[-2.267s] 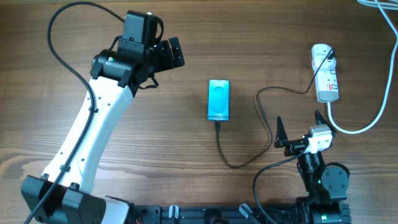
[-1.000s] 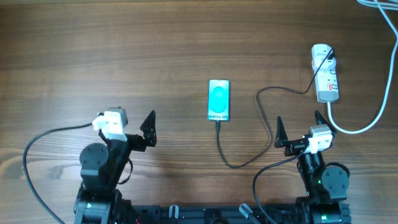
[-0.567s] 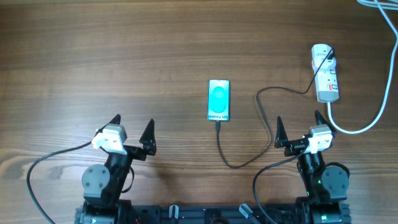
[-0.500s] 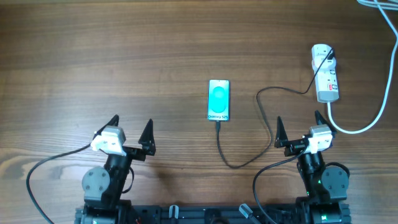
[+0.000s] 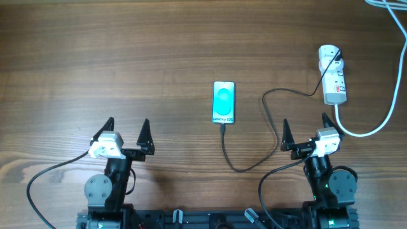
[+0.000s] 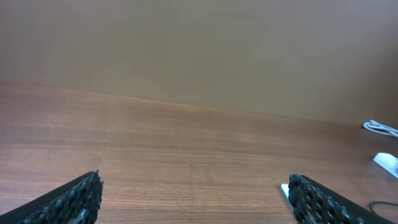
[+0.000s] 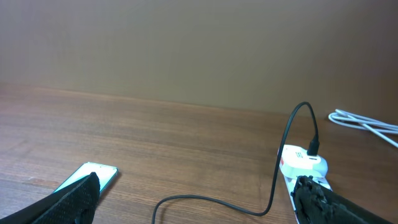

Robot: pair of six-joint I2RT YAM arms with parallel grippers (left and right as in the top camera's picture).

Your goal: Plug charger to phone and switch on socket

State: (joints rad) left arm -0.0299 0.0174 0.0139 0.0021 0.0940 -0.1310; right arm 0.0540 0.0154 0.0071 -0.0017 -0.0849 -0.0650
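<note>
The phone point(image 5: 223, 102) lies flat in the middle of the table with its cyan screen up; it also shows in the right wrist view point(image 7: 93, 175). The thin black charger cable point(image 5: 236, 166) runs from the phone's near end in a loop to the white socket strip point(image 5: 332, 82) at the far right, where its plug sits; the cable point(image 7: 217, 200) and socket point(image 7: 301, 163) also show in the right wrist view. My left gripper point(image 5: 126, 132) is open and empty at the front left. My right gripper point(image 5: 305, 127) is open and empty at the front right, near the socket.
The socket's thick white lead point(image 5: 375, 127) curves along the right edge and up to the far right corner. A sliver of the phone's edge point(image 6: 284, 189) and white leads point(image 6: 380, 128) show in the left wrist view. Bare wooden table lies between and beyond the grippers.
My left arm has drawn back from far left of the phone to the front left edge and now rests there, open. The right arm, phone, cable and socket have not moved.
</note>
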